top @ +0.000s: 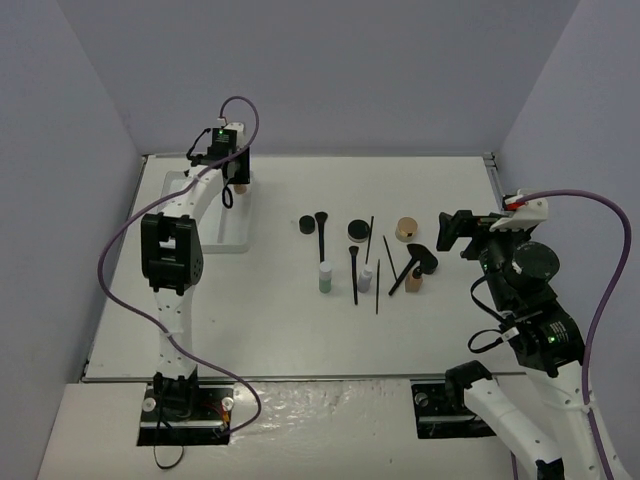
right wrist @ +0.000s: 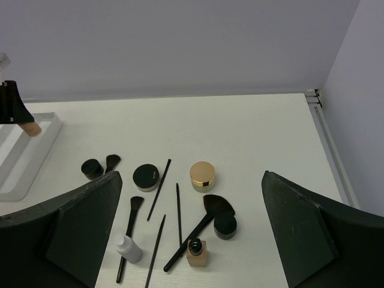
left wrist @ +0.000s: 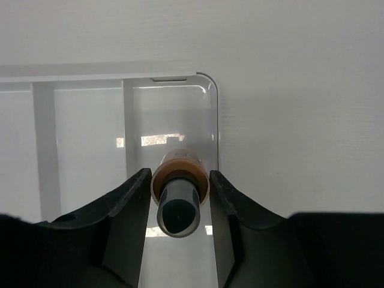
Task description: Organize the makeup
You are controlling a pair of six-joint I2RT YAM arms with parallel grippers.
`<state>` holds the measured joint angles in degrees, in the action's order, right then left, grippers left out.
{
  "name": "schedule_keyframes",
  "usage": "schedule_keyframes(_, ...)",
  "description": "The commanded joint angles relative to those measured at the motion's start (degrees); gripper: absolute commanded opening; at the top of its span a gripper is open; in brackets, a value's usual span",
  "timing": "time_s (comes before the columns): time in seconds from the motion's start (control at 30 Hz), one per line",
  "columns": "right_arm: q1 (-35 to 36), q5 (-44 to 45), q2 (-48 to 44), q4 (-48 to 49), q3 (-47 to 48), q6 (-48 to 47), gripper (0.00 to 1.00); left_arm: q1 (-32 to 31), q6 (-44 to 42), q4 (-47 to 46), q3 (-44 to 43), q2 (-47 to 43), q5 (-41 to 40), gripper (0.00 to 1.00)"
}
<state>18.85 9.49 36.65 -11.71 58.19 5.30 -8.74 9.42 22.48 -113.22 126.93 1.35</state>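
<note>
My left gripper (left wrist: pixel 179 183) is shut on a small tan bottle (left wrist: pixel 179 180) with a dark cap. It holds the bottle over the right-hand compartment of the white tray (left wrist: pixel 213 114). From above, that gripper (top: pixel 237 176) is at the tray's far end (top: pixel 232 238). The rest of the makeup lies mid-table: black jars (top: pixel 307 225) (top: pixel 357 230), a tan compact (top: pixel 407 229), brushes (top: pixel 321 236), thin pencils (top: pixel 370 240), a green bottle (top: pixel 324 277), a lilac bottle (top: pixel 365 277) and a tan bottle (right wrist: pixel 196 253). My right gripper (top: pixel 447 232) hangs open above and to the right of them, holding nothing.
A fan brush (right wrist: pixel 207 219) lies across a black jar (right wrist: pixel 225 226). A metal rail (right wrist: pixel 321 114) runs along the table's right edge, and purple walls enclose the table on three sides. The tray's other compartments (left wrist: pixel 84 150) hold nothing visible.
</note>
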Motion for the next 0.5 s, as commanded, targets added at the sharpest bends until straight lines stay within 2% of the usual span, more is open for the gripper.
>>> schedule_keyframes(0.0, 0.40, -0.40, -0.07, 1.60, 0.88, 2.09, 1.00, 2.42, -1.05, -3.34, -7.83, -0.22, 2.42, 0.00)
schedule_keyframes(0.47, 0.40, 0.43, 1.08, 0.10, 1.75, 3.38, 1.00, 3.91, -0.10, -7.96, -8.77, 4.42, 6.31, 0.00)
